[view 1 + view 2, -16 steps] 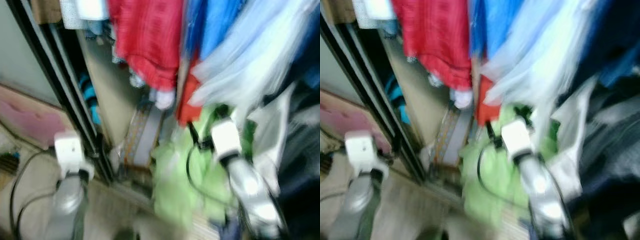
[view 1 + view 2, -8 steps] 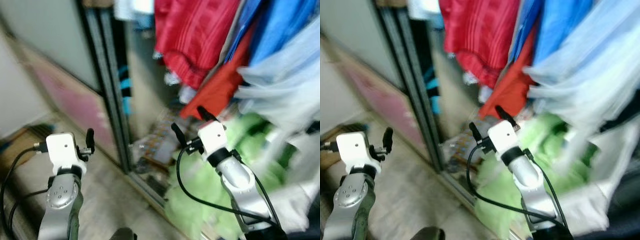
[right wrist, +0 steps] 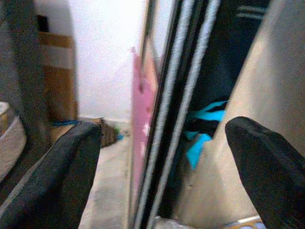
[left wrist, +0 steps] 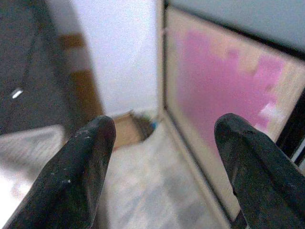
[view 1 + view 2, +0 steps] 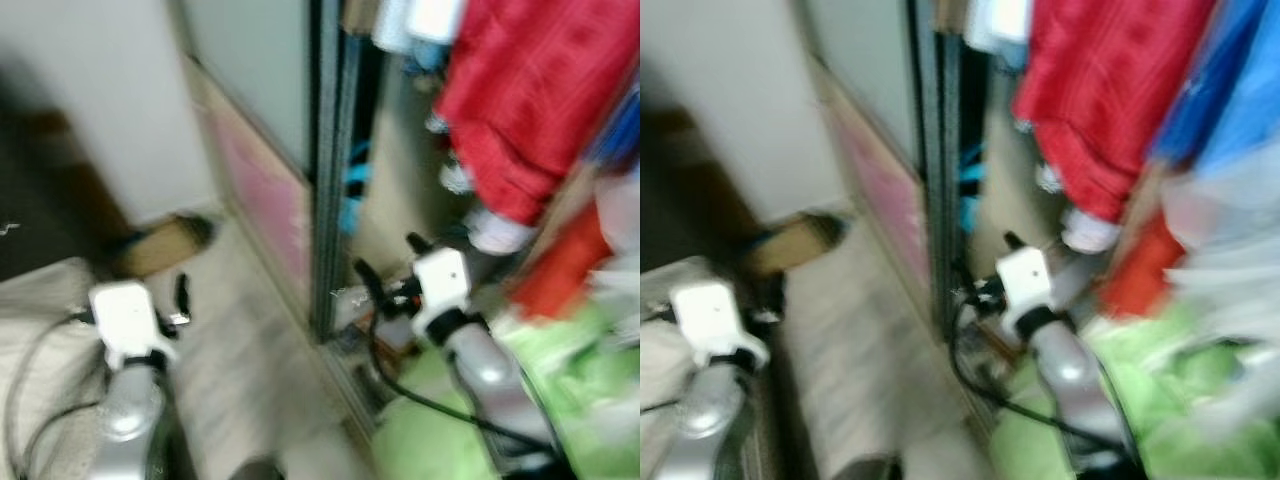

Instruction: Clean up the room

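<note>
The views are blurred. My right gripper (image 5: pixel 390 258) is held open and empty in front of the wardrobe's dark sliding-door frame (image 5: pixel 325 200). In the right wrist view its fingers (image 3: pixel 57 167) frame the door rails and a turquoise item (image 3: pixel 202 138) inside. A red garment (image 5: pixel 540 90) hangs above it, and a green heap of clothes (image 5: pixel 570 400) lies low beside its arm. My left gripper (image 4: pixel 164 126) is open and empty over the pale floor, facing a pink panel (image 4: pixel 224 95).
A cardboard box (image 5: pixel 165 240) lies on the floor by the white wall. A pale soft surface (image 5: pixel 35 310) sits at the lower left, with a dark area behind it. Blue garments (image 5: pixel 1240 80) hang at the far right. Bare floor (image 5: pixel 240 360) runs between the two arms.
The whole picture has swung left, so the wardrobe and clothes now sit further right and the wall and box have come in. Both grippers stay raised and open.
</note>
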Robot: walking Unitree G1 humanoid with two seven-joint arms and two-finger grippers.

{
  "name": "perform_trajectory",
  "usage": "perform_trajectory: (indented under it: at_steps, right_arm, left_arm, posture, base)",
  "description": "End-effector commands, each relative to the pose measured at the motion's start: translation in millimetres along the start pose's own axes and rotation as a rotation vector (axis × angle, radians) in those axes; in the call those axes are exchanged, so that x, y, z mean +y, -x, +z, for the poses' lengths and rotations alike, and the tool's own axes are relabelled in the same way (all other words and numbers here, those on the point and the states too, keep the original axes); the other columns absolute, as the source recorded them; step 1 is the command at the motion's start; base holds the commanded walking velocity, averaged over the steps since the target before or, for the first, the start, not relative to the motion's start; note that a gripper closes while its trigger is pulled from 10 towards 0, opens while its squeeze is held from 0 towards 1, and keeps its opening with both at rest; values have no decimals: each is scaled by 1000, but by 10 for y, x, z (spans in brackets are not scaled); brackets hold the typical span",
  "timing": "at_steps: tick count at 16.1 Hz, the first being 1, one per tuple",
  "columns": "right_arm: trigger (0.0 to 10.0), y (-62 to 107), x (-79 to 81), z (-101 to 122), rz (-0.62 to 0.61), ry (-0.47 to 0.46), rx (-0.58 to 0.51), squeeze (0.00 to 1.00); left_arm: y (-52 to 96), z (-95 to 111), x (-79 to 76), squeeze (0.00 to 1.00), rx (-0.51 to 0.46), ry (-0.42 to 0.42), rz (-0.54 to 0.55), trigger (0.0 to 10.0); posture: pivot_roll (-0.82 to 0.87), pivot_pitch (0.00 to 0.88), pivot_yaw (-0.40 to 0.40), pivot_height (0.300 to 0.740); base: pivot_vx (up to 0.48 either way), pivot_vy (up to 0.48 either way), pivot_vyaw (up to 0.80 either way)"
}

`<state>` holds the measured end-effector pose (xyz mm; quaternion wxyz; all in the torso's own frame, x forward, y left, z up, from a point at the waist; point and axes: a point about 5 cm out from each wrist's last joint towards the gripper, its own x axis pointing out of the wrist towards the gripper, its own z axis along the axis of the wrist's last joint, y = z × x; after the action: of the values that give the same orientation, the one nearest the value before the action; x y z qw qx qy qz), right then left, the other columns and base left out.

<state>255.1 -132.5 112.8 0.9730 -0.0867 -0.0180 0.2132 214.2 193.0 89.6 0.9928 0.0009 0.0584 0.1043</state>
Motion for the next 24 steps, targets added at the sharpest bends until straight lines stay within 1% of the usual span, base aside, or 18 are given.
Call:
perform_trajectory:
  at_steps: [1, 3, 5, 7, 8, 9, 13, 15, 17, 19, 20, 21, 22, 23, 24]
  right_arm:
    - [10000, -31, 21, 17, 8, -11, -2, 0]
    - [10000, -56, -30, -8, -35, -20, 18, 0]
    - [10000, -82, -60, -18, -73, -36, 25, 0]
    - [10000, -105, -72, -21, -76, -47, 30, 0]
    - [10000, -113, -83, -22, -81, -55, 31, 0]
    - [10000, -121, -92, -20, -85, -57, 30, 0]
    - [10000, -135, -89, -28, -84, -65, 32, 0]
    - [10000, -138, -92, -34, -87, -68, 33, 0]
    - [10000, -144, -95, -41, -88, -65, 33, 0]
    - [10000, -181, -94, -57, -90, -63, 32, 0]
    - [10000, -218, -92, -50, -88, -60, 27, 0]
    - [10000, -288, -83, 5, -77, -39, 3, 0]
    - [10000, -324, -81, 41, -66, -12, -14, 0]
    - [10000, -344, -82, 51, -64, -5, -16, 0]
    - [10000, -345, -66, 41, -60, -5, -15, 0]
  left_arm:
    - [-21, 54, 21, 0, -19, -14, 3, 10000]
    - [-31, 64, 14, 0, -19, -23, -9, 10000]
    - [-27, 52, 18, 0, -15, -17, 4, 10000]
    - [-53, 80, -7, 0, -29, -16, -16, 10000]
    - [-64, 103, -24, 0, -47, -3, -42, 10000]
    - [-71, 117, -24, 0, -56, -15, -49, 10000]
    - [-60, 145, -40, 0, -75, -71, -30, 10000]
    - [-76, 122, -24, 0, -61, -53, -24, 10000]
    - [-86, 122, -33, 0, -65, -60, -28, 10000]
    - [-124, 127, -74, 0, -73, -77, -36, 10000]
    - [-156, 144, -89, 0, -82, -73, -36, 10000]
    - [-216, 213, -126, 0, -103, -76, -39, 10000]
    - [-249, 273, -158, 0, -127, -94, -51, 10000]
    - [-262, 326, -166, 0, -148, -91, -44, 10000]
    - [-249, 335, -169, 0, -152, -82, -44, 10000]
  posture:
    - [3, 0, -16, 740]
    - [5, 0, -22, 740]
    - [-2, 0, -26, 740]
    - [6, 10, -31, 740]
    - [6, 10, -31, 740]
    - [7, 4, -29, 740]
    - [5, 5, -26, 740]
    - [5, 5, -26, 740]
    - [7, 0, -25, 740]
    - [15, 0, -22, 740]
    - [18, 0, -22, 740]
    - [19, 0, -27, 740]
    - [22, 0, -26, 740]
    - [23, 0, -30, 740]
    - [22, 0, -32, 740]
  base:
    - [0, 0, 800]
    - [0, 0, 800]
    - [0, 0, 800]
    - [0, 0, 800]
    - [0, 0, 800]
    - [0, 0, 800]
    - [0, 0, 800]
    - [0, 0, 800]
    - [0, 0, 800]
    - [0, 0, 800]
    - [0, 0, 800]
    - [0, 0, 800]
    - [0, 0, 800]
    - [0, 0, 800]
    - [0, 0, 800]
